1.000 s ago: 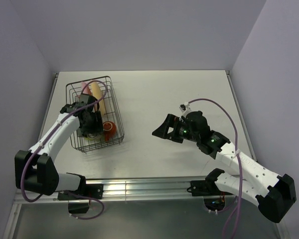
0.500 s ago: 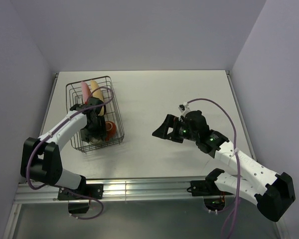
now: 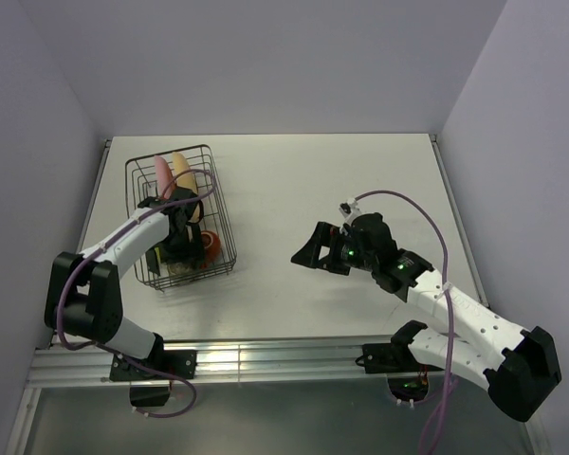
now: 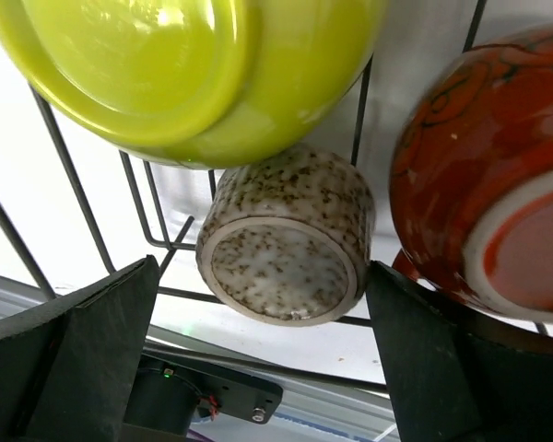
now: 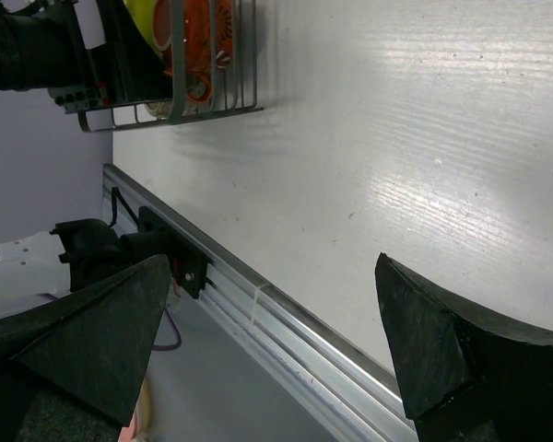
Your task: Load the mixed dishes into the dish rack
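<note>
left gripper (image 4: pixel 263 269) shifted over speckled cup (image 4: pixel 286 241), seemingly lying tipped.

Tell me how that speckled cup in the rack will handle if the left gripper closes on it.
The speckled cup looks like glazed ceramic: probably rigid, slick, chippable. Round-walled and perched on thin dish rack wires, it may roll or tip when nudged. The lime-green bowl crowds it and might shift.
</note>
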`<state>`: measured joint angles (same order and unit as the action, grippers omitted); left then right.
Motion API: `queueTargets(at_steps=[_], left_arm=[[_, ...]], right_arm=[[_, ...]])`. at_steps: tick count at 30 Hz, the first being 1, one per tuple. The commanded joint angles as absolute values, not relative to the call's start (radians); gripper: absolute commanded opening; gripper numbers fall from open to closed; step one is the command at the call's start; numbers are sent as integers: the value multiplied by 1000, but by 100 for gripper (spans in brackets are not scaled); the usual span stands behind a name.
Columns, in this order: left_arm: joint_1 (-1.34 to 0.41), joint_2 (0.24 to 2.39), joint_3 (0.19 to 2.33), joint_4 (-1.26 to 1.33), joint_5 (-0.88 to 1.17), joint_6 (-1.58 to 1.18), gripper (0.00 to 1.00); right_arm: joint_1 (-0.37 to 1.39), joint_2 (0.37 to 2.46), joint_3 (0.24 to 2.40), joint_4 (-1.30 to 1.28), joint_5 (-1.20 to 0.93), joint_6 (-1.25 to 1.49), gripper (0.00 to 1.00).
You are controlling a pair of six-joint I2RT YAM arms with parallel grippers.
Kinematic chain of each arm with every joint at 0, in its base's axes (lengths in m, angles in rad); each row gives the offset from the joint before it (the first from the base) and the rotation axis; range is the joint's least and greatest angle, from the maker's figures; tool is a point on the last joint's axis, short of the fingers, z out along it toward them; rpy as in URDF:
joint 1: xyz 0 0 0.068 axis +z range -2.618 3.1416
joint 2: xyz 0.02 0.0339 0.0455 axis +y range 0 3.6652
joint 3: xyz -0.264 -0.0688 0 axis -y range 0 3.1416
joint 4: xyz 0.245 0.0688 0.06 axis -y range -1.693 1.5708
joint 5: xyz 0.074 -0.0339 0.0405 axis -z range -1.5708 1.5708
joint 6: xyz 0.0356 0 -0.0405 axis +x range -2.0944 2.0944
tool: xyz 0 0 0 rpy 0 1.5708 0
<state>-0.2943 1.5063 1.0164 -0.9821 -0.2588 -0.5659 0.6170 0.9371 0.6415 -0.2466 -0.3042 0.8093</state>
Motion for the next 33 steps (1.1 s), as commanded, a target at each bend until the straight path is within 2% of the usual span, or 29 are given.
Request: queueTargets(at_steps=[1,8,16,21,27,33], left_arm=[[-295,1442,1040,-980,-272,-592,99],[-313,1335,1025,-966,-227,-604,99],[-318,1122,1124,-977,-223,-630,99],[-318,921,1123,-855,0,-652,99],[-318,689,909,-400,456,-805,99],[-318,487,573,220,667,-1124,99]], right_arm=[[611,943,629,-221,-299,782,100],[611,942,626,-233,-290,772,100],[611,927,632,-235,-294,735,100],[612,893,609,-203,-304,719,100],[611,810,528,-141,-295,739,100],[611,685,404,-13,-325,791,100]])
